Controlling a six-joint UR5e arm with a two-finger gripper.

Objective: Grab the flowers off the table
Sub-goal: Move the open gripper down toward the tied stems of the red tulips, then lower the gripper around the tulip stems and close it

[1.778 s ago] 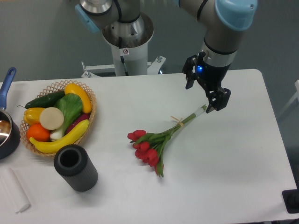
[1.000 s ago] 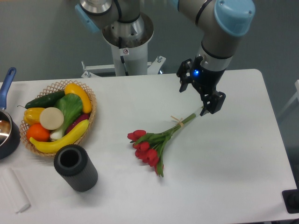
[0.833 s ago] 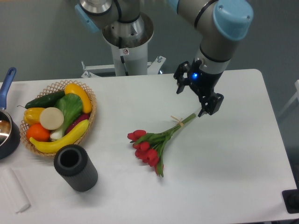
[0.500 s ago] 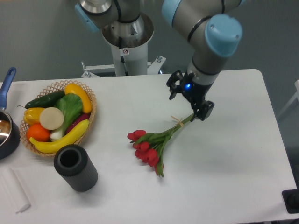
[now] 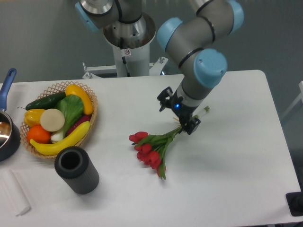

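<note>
The camera view looks down on the table (image 5: pixel 236 179) from its near side. At the left stands a wicker basket (image 5: pixel 91 98) filled with produce: a dark cucumber (image 5: pixel 45 100) along the far left rim, a yellow squash (image 5: pixel 80 97) at the far right, a green leafy vegetable (image 5: pixel 71 108) in the middle, a pale round disc (image 5: pixel 52 119) beside it, a yellow pepper (image 5: pixel 32 117), an orange fruit (image 5: pixel 38 134) and a banana (image 5: pixel 61 141) curving along the near rim. At the left edge of the frame a dark pot (image 5: pixel 7 136) with a blue handle is partly cut off; a brownish content shows inside, too little to identify. Just near of the basket stands a dark grey cylinder (image 5: pixel 75 169), open at the top and hollow. A white ribbed piece (image 5: pixel 14 191) lies at the near left corner.

The flowers (image 5: pixel 150 146) lie flat on the table near its middle, red heads pointing left and near, stems running up to the right, their cut ends showing beyond the arm.

The arm reaches down from the far side, its grey links and blue joint caps folded over the centre of the table, wrist angled down towards the stems. The gripper (image 5: pixel 179 112) sits directly over the stems about where the pale band is, with a blue light on its body. Its two fingers stand apart over the stems, not clamped on them; whether the tips touch the table cannot be told.
</note>
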